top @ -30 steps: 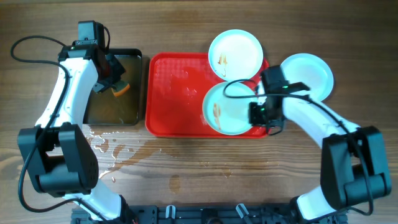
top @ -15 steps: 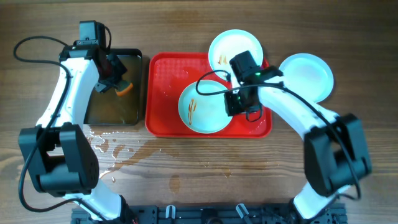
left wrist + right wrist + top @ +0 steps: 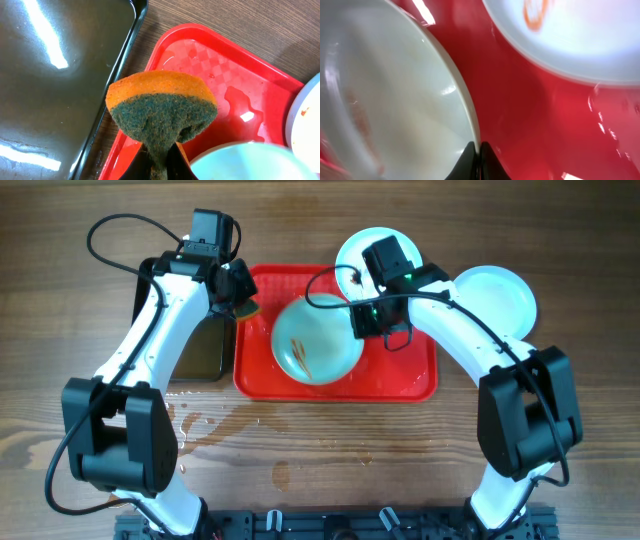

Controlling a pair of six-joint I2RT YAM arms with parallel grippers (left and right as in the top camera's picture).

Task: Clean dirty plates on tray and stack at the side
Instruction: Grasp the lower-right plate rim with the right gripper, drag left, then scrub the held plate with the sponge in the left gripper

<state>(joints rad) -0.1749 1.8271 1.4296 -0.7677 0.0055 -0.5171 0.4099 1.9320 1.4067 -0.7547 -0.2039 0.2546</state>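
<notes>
Here, smeared plate (image 3: pixel 312 345) within tray (image 3: pixel 400 376)

Robotics lab bench: two white-and-black arms (image 3: pixel 140 360) rise from a black rail (image 3: pixel 330 525) at the near edge of a wood-grain table (image 3: pixel 300 450); cables (image 3: pixel 105 228) loop near the far edge, by a red tray (image 3: pixel 400 375).

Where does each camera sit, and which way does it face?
Overhead: above the table, facing straight down; both arms show, reaching over the tray.
Left wrist: on the left arm, looking past the left claw, shut on a sponge, at pan and tray.
Right wrist: on the right arm, looking past the right claw, shut on a plate rim, at the tray.
Shared: all three show the tray and that plate.
</notes>
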